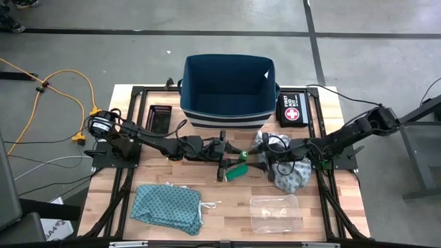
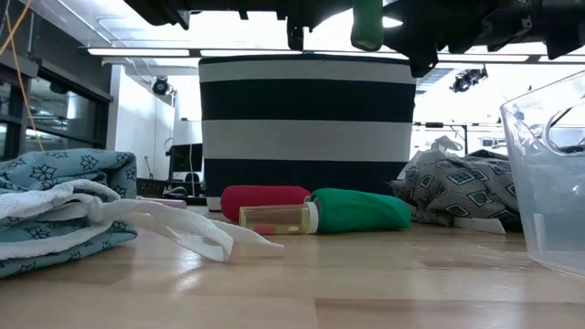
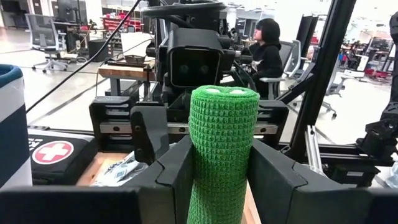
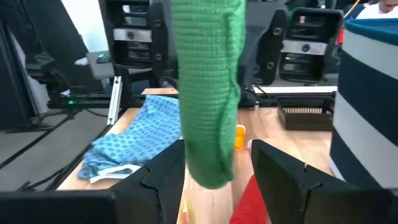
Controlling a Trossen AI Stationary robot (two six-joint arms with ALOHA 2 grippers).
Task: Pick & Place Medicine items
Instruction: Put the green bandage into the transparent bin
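Reaching one green tube [image 3: 221,155] from opposite sides, the left gripper [image 1: 225,147] and right gripper [image 1: 265,160] meet above the middle of the bench [image 1: 227,207], just in front of the dark blue bin [image 1: 228,93]. Only the left gripper's jaws are clenched on the tube, which stands upright between them. Below on the bench lie a second green tube [image 2: 361,211], a red-pink tube [image 2: 265,201] and a tiny orange vial [image 2: 277,218], close together. A teal patterned cloth [image 1: 167,207] lies nearer the front edge.

Green tube [image 3: 222,155], red tube [image 2: 265,200], navy/white striped bin [image 2: 306,123], teal patterned cloth [image 1: 167,207].
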